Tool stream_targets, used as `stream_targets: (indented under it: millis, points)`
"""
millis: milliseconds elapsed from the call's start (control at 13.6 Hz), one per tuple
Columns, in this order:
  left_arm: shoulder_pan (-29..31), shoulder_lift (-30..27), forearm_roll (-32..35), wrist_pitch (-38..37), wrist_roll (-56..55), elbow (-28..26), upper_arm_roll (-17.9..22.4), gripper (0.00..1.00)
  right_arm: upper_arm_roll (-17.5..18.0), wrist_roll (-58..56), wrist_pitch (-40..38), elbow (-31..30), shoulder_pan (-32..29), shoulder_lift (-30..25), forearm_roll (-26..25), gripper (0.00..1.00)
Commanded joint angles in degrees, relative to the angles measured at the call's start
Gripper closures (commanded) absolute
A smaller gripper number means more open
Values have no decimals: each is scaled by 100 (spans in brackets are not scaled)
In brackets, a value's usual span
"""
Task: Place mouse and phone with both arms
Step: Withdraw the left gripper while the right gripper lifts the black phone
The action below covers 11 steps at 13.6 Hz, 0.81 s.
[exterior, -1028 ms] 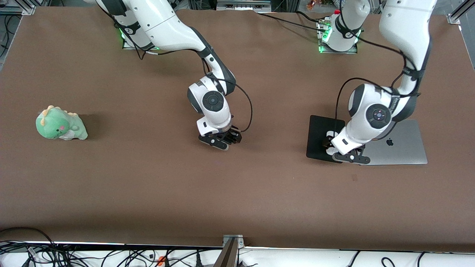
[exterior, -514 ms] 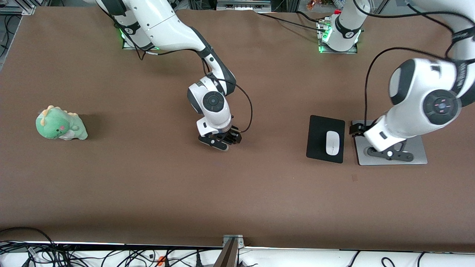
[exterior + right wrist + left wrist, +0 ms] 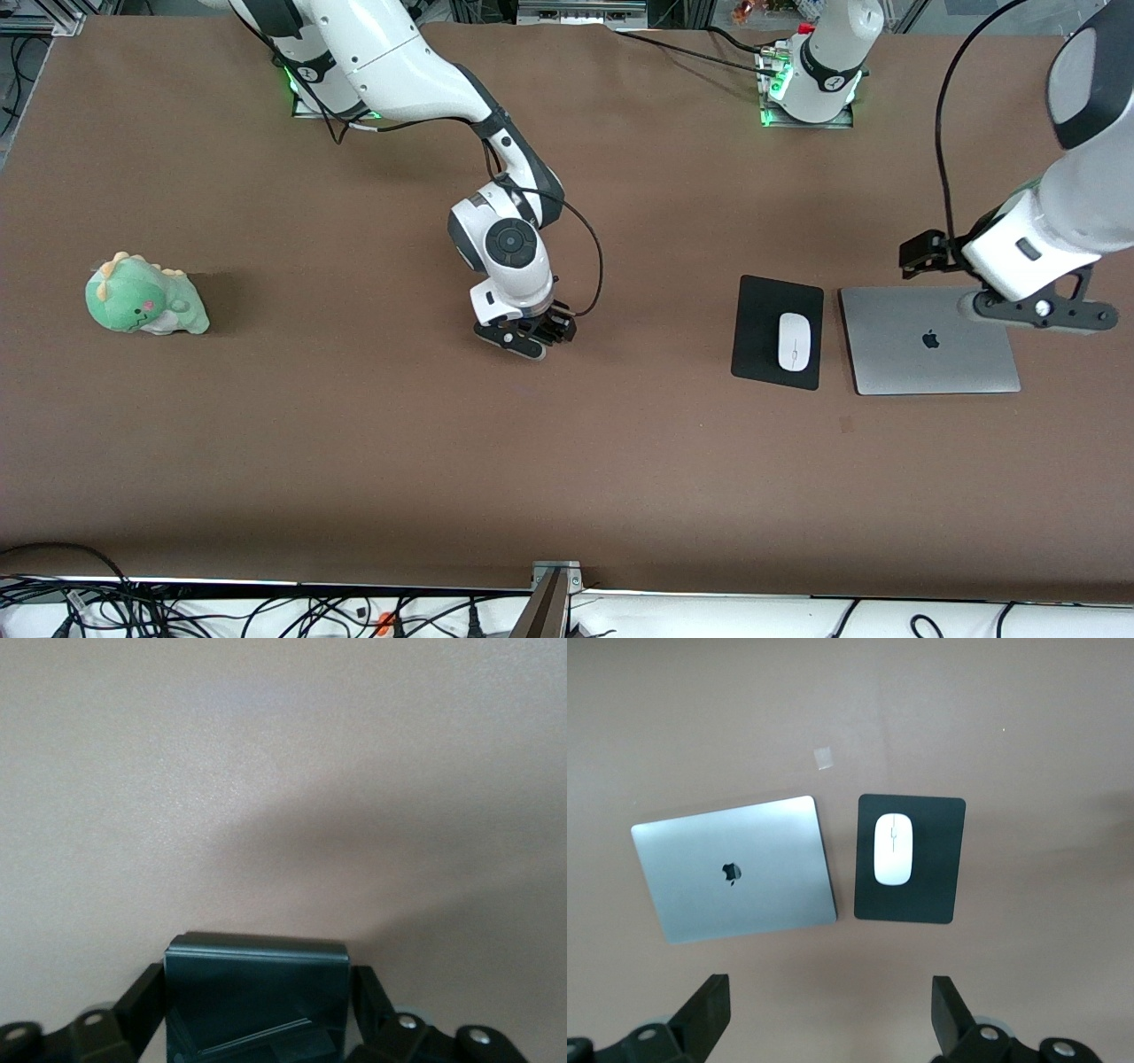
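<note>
Right gripper [image 3: 528, 338] sits low over mid-table, just starting to close on the phone [image 3: 257, 1005], a black slab with rounded corners between its fingers. Left gripper [image 3: 1036, 312] hangs spread wide and empty over the laptop's [image 3: 930, 341] edge at the left arm's end of the table. Only marking readable: an apple logo on that grey lid. Mouse [image 3: 795, 341] (white, glossy, thin line at its front) lies on the pad [image 3: 756, 330] just beside the laptop
</note>
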Motion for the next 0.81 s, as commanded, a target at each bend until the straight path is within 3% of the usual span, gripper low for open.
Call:
stream_targets:
  millis: [0, 147, 367, 588, 734]
  points:
    - [219, -377, -69, -52, 163, -408, -86, 0, -27, 26, -80, 83, 6, 40, -79, 49]
    - [254, -439, -86, -35, 163, -470, -86, 0, -36, -35, -211, 188, -65, 14, -53, 63]
    - [508, -535, -525, 150, 163, -768, -86, 0, -10, -892, -1596, 960, -406, 32, -18, 75]
    - [518, -974, -473, 552, 198, -1451, -112, 0, 8, -2377, -2907, 1619, -1021, -12, -18, 76]
    - [518, -1238, -456, 791, 190, -1822, -112, 0, -18, -3370, -3348, 1832, -1425, -91, -18, 76]
